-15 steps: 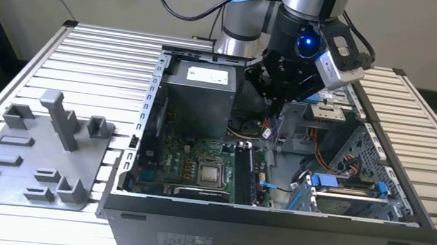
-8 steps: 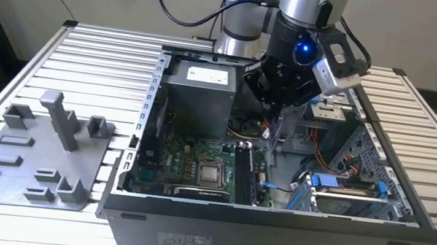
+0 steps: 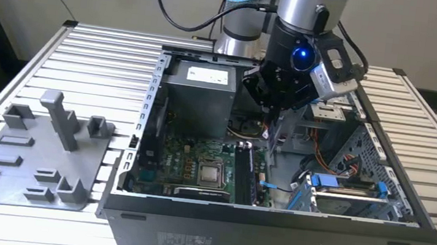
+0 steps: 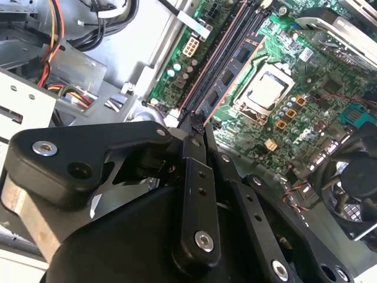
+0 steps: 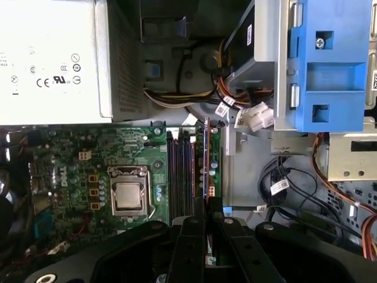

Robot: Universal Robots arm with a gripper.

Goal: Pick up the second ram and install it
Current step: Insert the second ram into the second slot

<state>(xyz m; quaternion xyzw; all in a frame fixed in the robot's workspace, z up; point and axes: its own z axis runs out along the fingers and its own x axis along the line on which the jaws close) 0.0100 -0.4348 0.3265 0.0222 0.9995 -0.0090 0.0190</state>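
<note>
Slatted metal table [image 3: 86, 52] carries an open black computer case [image 3: 271, 240], and a grey plastic tray [image 3: 23, 168] lies beside the case, toward the exterior view's left. In the first wrist view the black claw [image 5: 207, 207] hangs over the inside of the case. Its two fingers [image 5: 188, 247] are clenched on the second ram [image 5: 207, 159], a long thin dark memory stick, seen edge-on as a narrow reddish strip.

The stick reaches straight out from the claw's tips. Its long axis runs parallel to the long black sockets [image 5: 181, 171] of the green motherboard [image 5: 76, 147]. It lies just beside them, toward the board's edge that faces the blue plastic drive cage [image 5: 318, 65].

In this view it shows to the side of the outermost socket, and the stick does not cover that socket. Whether its lower edge touches the socket or is apart from it, I cannot tell. Its label is turned away.
</note>
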